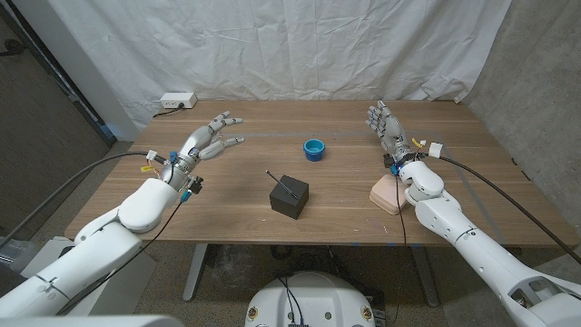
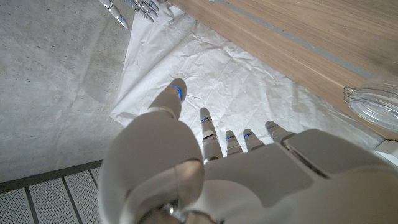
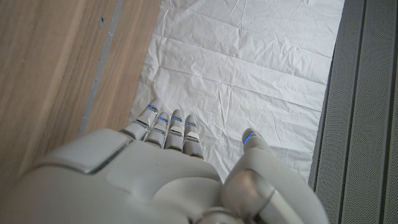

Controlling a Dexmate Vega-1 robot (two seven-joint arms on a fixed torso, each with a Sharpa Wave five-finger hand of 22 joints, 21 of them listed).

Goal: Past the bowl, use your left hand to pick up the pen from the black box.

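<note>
- Nothing of the pick is done yet: the pen (image 1: 282, 185) lies on the black box (image 1: 289, 196), near table centre.
- Left hand (image 1: 208, 141), fingers spread and holding nothing, hovers at the box's ten o'clock.
- Blue bowl (image 1: 314, 148) sits at the box's one o'clock.
- Right hand (image 1: 385, 122) waits with fingers apart and nothing in them.
- Left to do: reach, grip, lift.

One black box (image 1: 289, 196) is sitting on the tabletop (image 1: 236, 204), carrying one pen (image 1: 282, 183). One blue bowl (image 1: 314, 148) and one tan pad (image 1: 388, 193) are sitting there too, with one white power strip (image 1: 175, 101) lying at the far corner.
</note>
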